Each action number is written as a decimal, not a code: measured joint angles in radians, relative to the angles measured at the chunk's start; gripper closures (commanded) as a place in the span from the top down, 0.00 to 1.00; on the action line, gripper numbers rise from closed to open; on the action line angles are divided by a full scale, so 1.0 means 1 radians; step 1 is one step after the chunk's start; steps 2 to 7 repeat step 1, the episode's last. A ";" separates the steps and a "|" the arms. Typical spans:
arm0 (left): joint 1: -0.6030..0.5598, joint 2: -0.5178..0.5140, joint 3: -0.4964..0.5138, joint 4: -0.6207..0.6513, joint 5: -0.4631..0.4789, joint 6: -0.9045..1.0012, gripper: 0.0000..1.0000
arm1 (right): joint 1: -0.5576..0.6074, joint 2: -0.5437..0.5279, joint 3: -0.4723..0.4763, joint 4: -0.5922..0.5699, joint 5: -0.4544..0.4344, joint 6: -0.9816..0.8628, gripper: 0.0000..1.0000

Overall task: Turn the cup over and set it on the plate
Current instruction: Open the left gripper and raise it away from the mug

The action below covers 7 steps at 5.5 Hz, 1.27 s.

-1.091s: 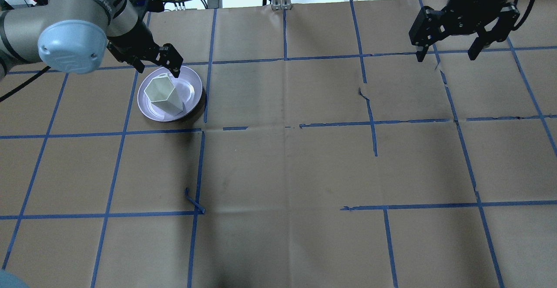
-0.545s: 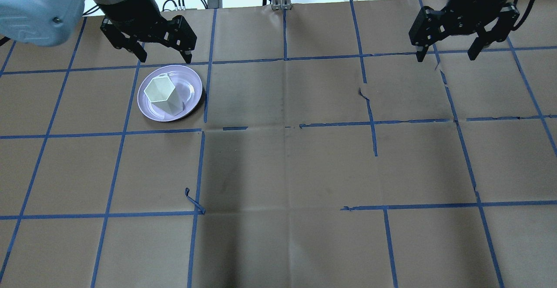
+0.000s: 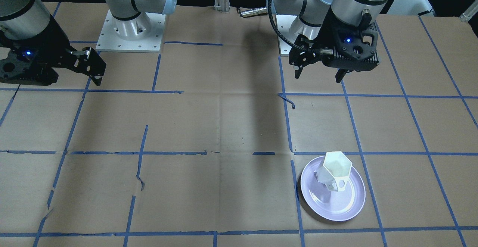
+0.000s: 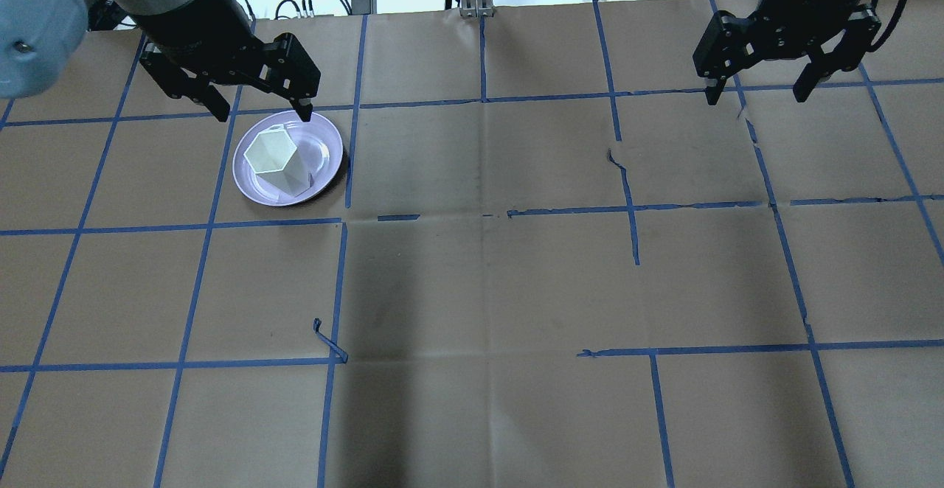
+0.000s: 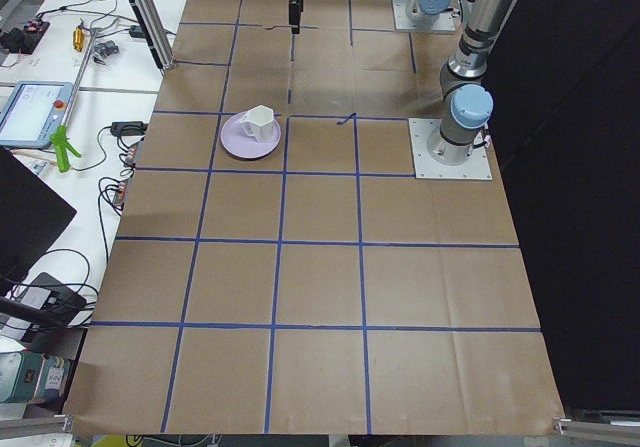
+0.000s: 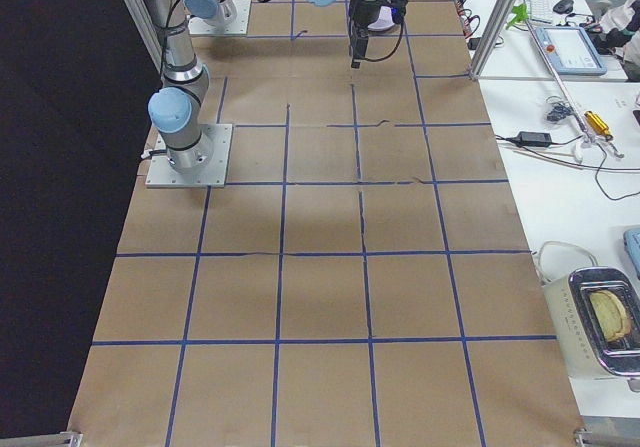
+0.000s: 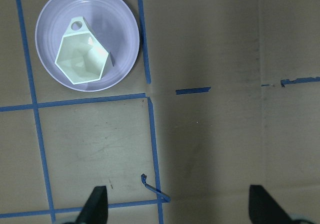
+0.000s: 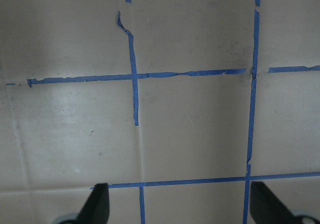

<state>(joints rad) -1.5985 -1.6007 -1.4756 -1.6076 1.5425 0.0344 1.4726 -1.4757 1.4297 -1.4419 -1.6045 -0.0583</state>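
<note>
The cup [image 4: 274, 160] stands on the plate [image 4: 327, 150] at the robot's left, long axis vertical, mouth up, narrow base down, handle facing away from the robot. The left gripper [image 4: 263, 114] hovers above with fingers wide apart and holding nothing. The right gripper [image 4: 754, 97] is also spread wide, well apart from both.

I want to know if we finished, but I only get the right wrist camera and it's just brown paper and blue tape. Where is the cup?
Observer: The cup stands on the plate, over on the robot's left side.
Operator: Is it the right way up?
Observer: Yes. Its open mouth faces up, and the left wrist camera looks straight down into it.
Operator: Is the robot holding it?
Observer: No. The left fingers are open, raised and apart from the cup.
</note>
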 measured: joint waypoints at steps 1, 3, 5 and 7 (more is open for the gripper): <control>0.003 0.006 -0.003 -0.003 0.000 -0.019 0.98 | 0.000 0.000 0.000 0.000 0.000 0.000 1.00; 0.003 0.006 -0.003 -0.003 0.000 -0.019 0.98 | 0.000 0.000 0.000 0.000 0.000 0.000 1.00; 0.003 0.006 -0.003 -0.003 0.000 -0.019 0.98 | 0.000 0.000 0.000 0.000 0.000 0.000 1.00; 0.003 0.006 -0.003 -0.003 0.000 -0.019 0.98 | 0.000 0.000 0.000 0.000 0.000 0.000 1.00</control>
